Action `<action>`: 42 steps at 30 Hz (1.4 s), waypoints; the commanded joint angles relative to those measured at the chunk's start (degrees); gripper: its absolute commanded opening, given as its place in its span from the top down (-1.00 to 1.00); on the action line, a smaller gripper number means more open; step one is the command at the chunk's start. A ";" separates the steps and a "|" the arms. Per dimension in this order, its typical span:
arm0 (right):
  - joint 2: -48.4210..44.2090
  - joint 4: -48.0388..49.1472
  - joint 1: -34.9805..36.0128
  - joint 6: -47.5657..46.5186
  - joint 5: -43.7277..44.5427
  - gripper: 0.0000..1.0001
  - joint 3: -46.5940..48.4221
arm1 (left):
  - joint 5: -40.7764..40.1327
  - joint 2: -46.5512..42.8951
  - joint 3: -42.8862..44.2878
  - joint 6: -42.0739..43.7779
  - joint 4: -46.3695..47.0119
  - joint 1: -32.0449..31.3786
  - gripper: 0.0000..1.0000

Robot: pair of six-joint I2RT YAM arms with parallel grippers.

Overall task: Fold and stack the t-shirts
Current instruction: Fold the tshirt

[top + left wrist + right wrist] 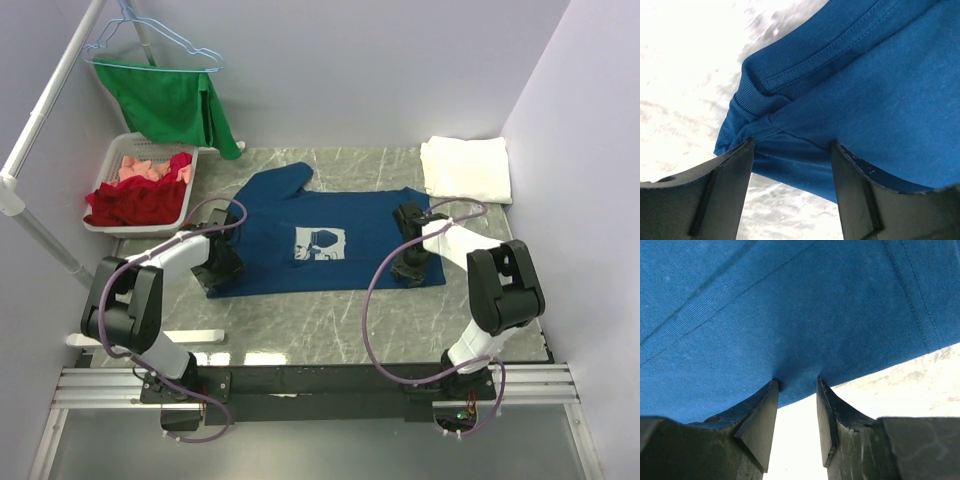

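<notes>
I see my left tool at the near left corner of the soft navy blue cotton t-shirt, fingers spread with bunched fabric between them; I cannot tell whether it grips. My right tool is part open over the shirt's near edge at the right. The shirt lies spread on the grey marbled tabletop, white print up. Farther back right sits the folded plain white t-shirt.

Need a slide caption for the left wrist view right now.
Left pincer open astride the collar-side edge of the navy shirt on the marble table.
</notes>
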 commanded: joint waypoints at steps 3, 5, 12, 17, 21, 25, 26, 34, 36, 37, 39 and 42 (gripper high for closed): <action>-2.02 -4.27 0.60 0.05 -0.72 0.14 -6.39 | -1.60 -1.93 -2.49 -1.06 -8.27 0.17 -0.38; -2.90 -4.62 0.86 0.14 -0.98 0.15 -7.53 | -1.60 -2.98 -3.10 -1.15 -8.89 0.09 -0.38; -6.60 -6.73 2.27 1.63 -2.04 0.16 -11.49 | -0.72 -7.46 -4.16 -2.03 -11.43 0.00 -0.38; -11.42 -10.06 2.80 3.21 -2.66 0.17 -10.26 | -1.24 -11.06 0.56 -2.12 -15.65 -0.27 -0.38; -15.12 -12.62 2.80 3.22 -0.90 0.17 -4.22 | -2.56 -11.95 8.92 -0.02 -16.72 -0.36 -0.39; -14.26 -12.98 2.80 2.25 1.21 0.14 3.00 | -3.27 -4.61 19.46 2.89 -13.55 -0.27 -0.40; -13.46 -12.11 2.80 2.08 1.39 0.14 4.32 | -3.18 -2.39 24.09 3.33 -13.11 -0.27 -0.40; -3.01 -9.46 2.71 4.70 1.13 0.15 18.56 | -0.64 26.50 48.02 13.08 -7.93 0.26 -0.27; -1.68 -7.45 2.89 5.58 1.21 0.14 20.49 | -0.81 29.96 53.39 14.66 -6.53 0.35 -0.23; -0.20 -6.92 2.71 5.50 0.43 0.14 21.29 | -0.03 32.15 54.80 15.28 -2.69 0.52 -0.22; 1.83 -7.70 2.80 5.33 0.25 0.15 24.44 | 1.91 33.31 55.16 16.60 1.90 0.52 -0.22; 5.26 -8.49 2.80 3.40 0.51 0.16 27.52 | 3.05 35.68 58.14 17.83 6.13 0.52 -0.25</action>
